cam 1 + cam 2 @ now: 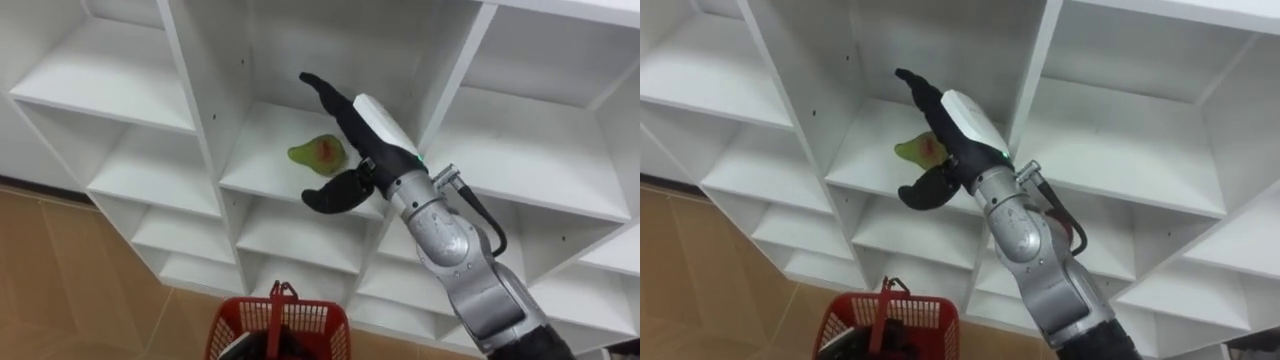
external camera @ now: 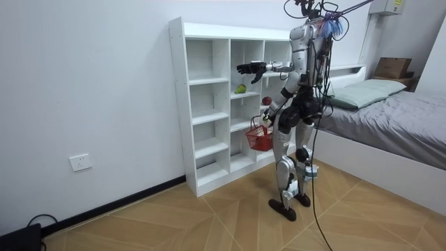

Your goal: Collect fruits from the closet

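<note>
Your robot stands on the brown wooden floor [image 1: 60, 270], right in front of the tall white closet with open square shelves [image 1: 200, 120]. Behind it in the room view is a bed with a grey cover [image 2: 390, 111].

The fruit you want is a green pear-shaped fruit with a red patch [image 1: 316, 153]. It lies on a shelf in the middle column, in the top box.

The robot's right hand [image 1: 362, 135] is stretched out into that same box. Its black fingers are straight and point to the back of the shelf. The thumb sticks out low, away from them. The hand holds nothing. It is just beside the fruit, on the fruit's right side. You cannot tell if it touches the fruit.

Low down by the closet is a red plastic basket with a red handle [image 1: 300, 320]. The left hand [image 2: 267, 118] is at the basket's handle, but you cannot tell how it holds it.
</note>
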You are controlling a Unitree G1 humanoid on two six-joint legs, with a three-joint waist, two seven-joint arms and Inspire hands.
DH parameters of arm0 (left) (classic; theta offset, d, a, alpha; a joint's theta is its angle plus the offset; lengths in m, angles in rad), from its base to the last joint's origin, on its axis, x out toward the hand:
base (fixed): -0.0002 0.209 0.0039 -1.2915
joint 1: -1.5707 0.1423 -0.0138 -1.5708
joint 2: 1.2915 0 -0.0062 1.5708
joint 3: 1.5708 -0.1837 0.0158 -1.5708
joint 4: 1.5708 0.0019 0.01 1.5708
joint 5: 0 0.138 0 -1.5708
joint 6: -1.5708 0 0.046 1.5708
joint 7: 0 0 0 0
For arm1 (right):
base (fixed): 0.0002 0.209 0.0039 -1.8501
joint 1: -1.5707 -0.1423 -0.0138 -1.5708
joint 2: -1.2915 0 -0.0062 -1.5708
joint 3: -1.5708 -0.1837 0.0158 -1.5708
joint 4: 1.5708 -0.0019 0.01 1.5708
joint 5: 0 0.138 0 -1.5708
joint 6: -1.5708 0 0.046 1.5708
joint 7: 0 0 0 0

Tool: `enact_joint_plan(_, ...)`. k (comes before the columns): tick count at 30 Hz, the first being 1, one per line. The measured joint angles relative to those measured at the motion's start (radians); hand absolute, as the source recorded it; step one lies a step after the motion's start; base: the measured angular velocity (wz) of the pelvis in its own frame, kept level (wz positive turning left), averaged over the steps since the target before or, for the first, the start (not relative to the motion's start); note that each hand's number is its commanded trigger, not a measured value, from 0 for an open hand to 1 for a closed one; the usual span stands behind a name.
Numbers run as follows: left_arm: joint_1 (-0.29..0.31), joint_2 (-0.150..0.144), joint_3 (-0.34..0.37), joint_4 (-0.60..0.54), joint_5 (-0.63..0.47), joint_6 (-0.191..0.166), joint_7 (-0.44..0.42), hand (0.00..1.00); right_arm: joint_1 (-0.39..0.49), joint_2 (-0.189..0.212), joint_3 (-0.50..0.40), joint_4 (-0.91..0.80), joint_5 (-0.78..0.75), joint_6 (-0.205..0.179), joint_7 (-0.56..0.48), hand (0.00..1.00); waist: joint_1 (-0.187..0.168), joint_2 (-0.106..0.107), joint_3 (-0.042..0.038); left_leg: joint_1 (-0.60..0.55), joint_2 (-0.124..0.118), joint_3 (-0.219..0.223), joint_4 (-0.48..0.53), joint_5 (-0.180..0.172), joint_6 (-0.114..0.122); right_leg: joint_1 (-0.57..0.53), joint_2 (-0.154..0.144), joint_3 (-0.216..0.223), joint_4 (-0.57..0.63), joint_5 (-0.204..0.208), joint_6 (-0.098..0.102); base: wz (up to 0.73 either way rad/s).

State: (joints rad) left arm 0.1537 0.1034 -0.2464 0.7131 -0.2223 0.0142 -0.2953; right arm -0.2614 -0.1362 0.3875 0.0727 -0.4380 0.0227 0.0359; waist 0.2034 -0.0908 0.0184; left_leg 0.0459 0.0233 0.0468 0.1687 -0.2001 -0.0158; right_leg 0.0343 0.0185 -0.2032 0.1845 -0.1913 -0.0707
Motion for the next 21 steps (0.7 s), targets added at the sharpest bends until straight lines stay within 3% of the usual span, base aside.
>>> enact_joint_plan(9,0.001,-0.003,0.017,-0.003,0.021,-0.001,-0.001,1.0,-0.031,-0.013,0.001,0.062,-0.097,0.0,-0.004,0.0,0.0,-0.003,0.002,-0.006,-0.001,-0.014,-0.001,0.0,0.0,-0.002,-0.002,-0.019,-0.001,0.0,0.0,0.04)
enact_joint_plan(21,0.002,-0.003,0.017,-0.013,0.02,-0.02,-0.001,1.0,-0.044,-0.015,0.001,0.126,-0.18,0.001,-0.032,0.0,0.033,-0.014,0.0074,-0.004,-0.001,-0.016,-0.001,0.0,0.0,0.0,-0.001,-0.017,0.0,0.0,0.0,0.0)
